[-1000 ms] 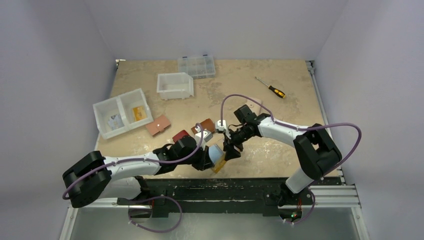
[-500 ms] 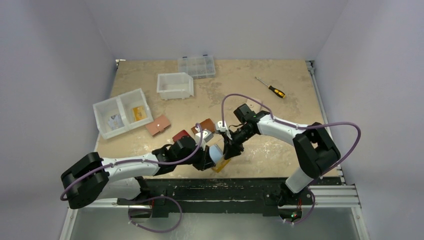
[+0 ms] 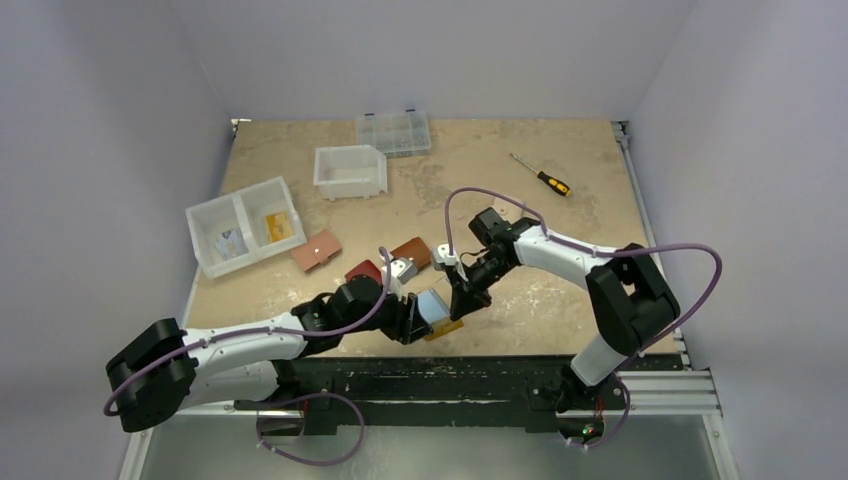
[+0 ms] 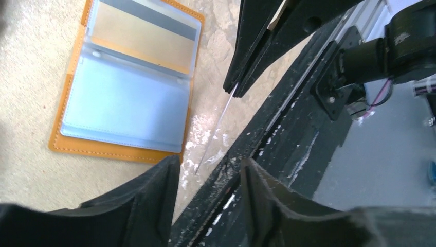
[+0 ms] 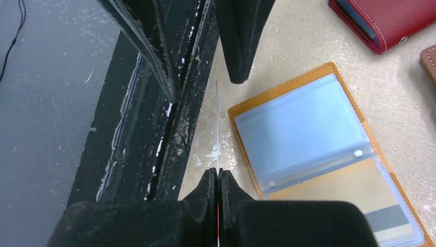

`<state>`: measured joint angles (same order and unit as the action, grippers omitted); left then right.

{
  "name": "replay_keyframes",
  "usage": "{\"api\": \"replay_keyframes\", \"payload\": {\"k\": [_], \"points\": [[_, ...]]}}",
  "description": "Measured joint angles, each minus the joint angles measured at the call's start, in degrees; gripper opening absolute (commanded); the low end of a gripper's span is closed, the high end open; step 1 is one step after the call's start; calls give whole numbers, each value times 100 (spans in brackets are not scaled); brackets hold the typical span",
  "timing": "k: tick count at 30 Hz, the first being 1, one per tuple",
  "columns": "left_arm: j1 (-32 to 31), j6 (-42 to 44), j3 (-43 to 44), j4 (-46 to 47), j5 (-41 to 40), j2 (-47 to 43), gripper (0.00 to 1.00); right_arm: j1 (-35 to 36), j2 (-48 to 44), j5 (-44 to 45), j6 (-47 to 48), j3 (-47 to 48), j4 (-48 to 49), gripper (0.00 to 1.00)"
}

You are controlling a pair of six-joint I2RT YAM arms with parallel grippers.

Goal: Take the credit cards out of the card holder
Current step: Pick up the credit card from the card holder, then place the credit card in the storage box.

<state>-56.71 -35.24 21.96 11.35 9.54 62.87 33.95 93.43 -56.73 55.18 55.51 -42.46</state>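
The mustard-yellow card holder (image 3: 440, 322) (image 4: 67, 146) (image 5: 241, 114) lies open and flat near the table's front edge, its clear sleeves up. One sleeve holds a tan card with a dark stripe (image 4: 144, 36) (image 5: 355, 200). My right gripper (image 3: 458, 306) (image 5: 218, 175) (image 4: 232, 88) is shut on a thin credit card (image 4: 218, 123) (image 5: 217, 128), seen edge-on, held upright beside the holder's edge. Facing it, my left gripper (image 3: 413, 320) (image 4: 208, 164) is open, its fingers either side of the card's far end and apart from it.
A dark red wallet (image 3: 362, 271) (image 5: 391, 20) and a brown wallet (image 3: 411, 251) lie just behind the holder, a pinkish one (image 3: 316, 250) farther left. White bins (image 3: 245, 225) (image 3: 350, 170), a clear organiser (image 3: 393, 132) and a screwdriver (image 3: 541, 175) sit farther back. The black front rail (image 3: 450, 375) runs beside the card.
My right gripper has shut on the card, and my left gripper has opened off it. The left arm's elbow has swung a little left and down.
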Motion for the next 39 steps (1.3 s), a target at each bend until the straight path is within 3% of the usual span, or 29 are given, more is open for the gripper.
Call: {"api": "replay_keyframes", "payload": {"k": [5,13,14,16,18,19,22,27,30,35,39], "points": [[0,-15,-164,114,9,-341,65,-101,-94,-116,107,111,-262,0],[0,-31,-197,636,240,-197,63,-177,-2,-345,671,651,-1104,0],[0,-46,-197,710,275,-122,60,-177,11,-352,706,654,-1143,0],[0,-96,-197,885,372,83,42,-179,26,-358,772,654,-1270,0],[0,-153,-197,1021,450,258,11,-186,26,-400,807,654,-1342,0],[0,-175,-197,1086,492,323,1,-190,28,-413,815,654,-1366,0],[0,-162,-192,1235,614,417,0,-223,26,-415,837,654,-1377,0],[-11,-157,-190,1292,667,420,0,-286,26,-433,758,654,-1368,42],[-9,-157,-184,1025,553,289,0,-400,-76,-402,581,645,-1283,57],[166,-164,-151,74,-28,-428,0,-901,-1318,61,-247,238,-450,76],[1021,-179,46,-1126,-658,-1329,0,-1241,-2658,634,-964,-271,457,80]]}}
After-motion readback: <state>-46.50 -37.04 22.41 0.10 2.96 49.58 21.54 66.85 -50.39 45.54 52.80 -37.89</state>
